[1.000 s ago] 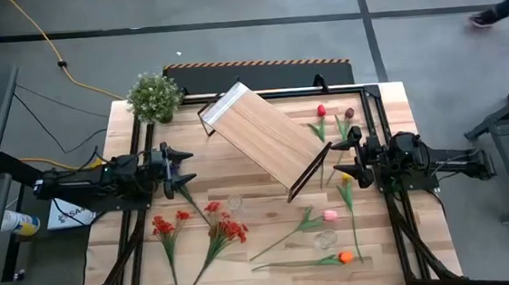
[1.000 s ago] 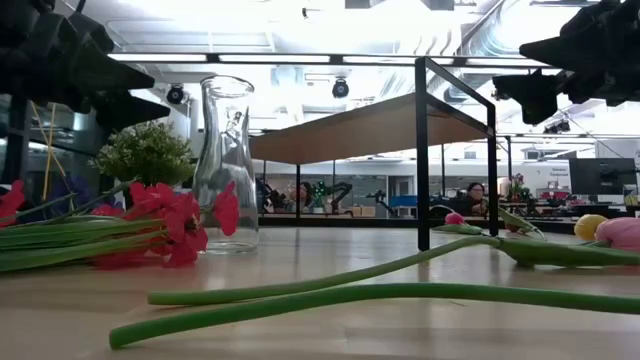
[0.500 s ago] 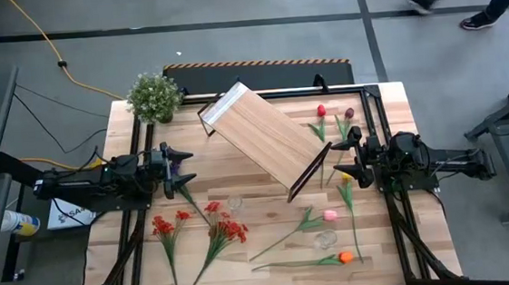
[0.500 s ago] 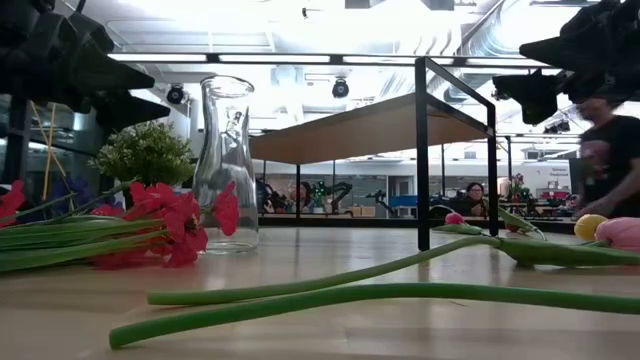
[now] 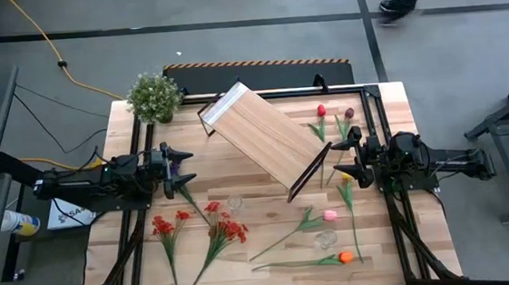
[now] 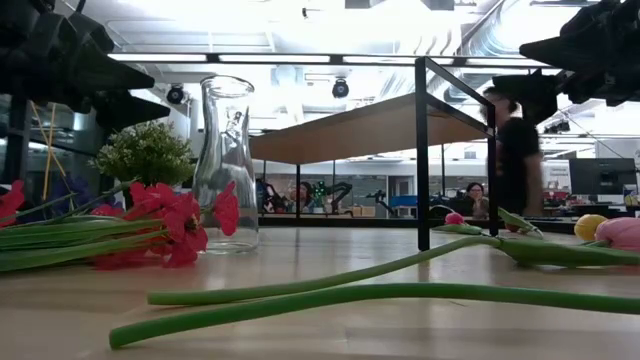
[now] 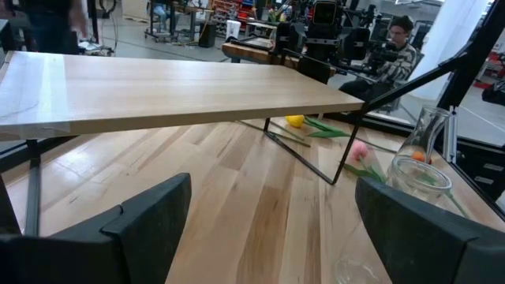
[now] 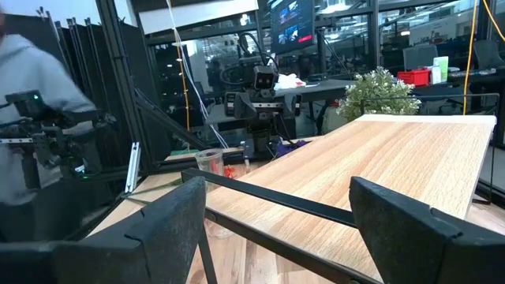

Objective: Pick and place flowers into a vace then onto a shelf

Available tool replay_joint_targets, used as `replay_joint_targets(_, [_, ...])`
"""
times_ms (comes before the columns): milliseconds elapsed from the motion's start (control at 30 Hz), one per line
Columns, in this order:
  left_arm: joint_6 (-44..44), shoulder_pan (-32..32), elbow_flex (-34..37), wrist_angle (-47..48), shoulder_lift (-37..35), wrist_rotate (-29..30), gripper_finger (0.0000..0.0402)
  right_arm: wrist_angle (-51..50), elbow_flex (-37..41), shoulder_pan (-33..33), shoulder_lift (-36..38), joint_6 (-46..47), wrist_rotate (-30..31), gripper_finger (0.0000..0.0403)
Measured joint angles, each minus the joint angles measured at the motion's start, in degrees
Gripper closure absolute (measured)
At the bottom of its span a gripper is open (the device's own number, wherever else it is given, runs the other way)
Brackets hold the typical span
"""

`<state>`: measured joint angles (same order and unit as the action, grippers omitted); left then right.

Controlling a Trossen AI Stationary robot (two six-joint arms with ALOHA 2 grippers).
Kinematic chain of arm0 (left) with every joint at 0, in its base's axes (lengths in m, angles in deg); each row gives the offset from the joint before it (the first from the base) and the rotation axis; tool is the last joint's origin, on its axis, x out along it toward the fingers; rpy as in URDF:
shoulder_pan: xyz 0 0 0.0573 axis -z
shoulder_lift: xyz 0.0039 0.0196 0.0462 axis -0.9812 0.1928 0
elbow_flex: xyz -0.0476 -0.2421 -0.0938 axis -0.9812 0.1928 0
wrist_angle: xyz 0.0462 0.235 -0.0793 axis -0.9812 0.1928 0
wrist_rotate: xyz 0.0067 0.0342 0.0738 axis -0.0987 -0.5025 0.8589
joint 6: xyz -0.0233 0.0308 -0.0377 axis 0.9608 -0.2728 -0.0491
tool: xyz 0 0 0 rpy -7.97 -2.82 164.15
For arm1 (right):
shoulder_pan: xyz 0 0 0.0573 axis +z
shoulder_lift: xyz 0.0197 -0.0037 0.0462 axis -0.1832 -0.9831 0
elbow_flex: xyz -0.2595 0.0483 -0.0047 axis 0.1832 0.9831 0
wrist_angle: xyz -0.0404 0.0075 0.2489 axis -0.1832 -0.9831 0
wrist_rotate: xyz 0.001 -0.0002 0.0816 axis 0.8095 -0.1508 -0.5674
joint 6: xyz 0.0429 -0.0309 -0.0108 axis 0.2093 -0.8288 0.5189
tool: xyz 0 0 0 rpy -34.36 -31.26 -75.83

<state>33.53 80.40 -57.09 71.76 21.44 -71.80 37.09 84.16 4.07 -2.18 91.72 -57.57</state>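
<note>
You had two red sprays (image 5: pixel 197 227) lying on the counter (image 5: pixel 269 205) near its front left, five tulips (image 5: pixel 331 215) strewn across its right half, and a purple sprig (image 5: pixel 177 169) by the left claw (image 5: pixel 186 166). One shelf (image 5: pixel 264 140) stood diagonally mid-counter. Two clear glass vases (image 5: pixel 235 201) stood in front of it, both empty. Your left claw hovered wide open at the left edge, holding nothing; your right claw (image 5: pixel 344 159) hung open and empty opposite.

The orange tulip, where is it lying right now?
In the high view the orange tulip lies at the table's near edge on the right-hand side, its stem pointing left, just below a small clear glass and the pink tulip.
</note>
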Motion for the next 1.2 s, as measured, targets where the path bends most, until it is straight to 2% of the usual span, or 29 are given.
replay_joint_targets(1000, [0.16, -0.01, 0.05, -0.73, -0.01, 0.1, 0.0011, 0.22, -0.01, -0.01, -0.01, -0.01, 0.01, 0.01])
replay_joint_targets(1100, [0.24, -0.02, 0.24, -3.35, 0.01, 0.13, 0.0011, 2.69, -0.02, -0.01, -0.02, 0.0, 0.01, 0.01])
replay_joint_targets(1200, [0.53, -0.01, 0.24, -8.29, 0.01, 0.13, 0.0011, 9.36, -0.02, -0.01, -0.02, 1.36, 0.0, 0.01])
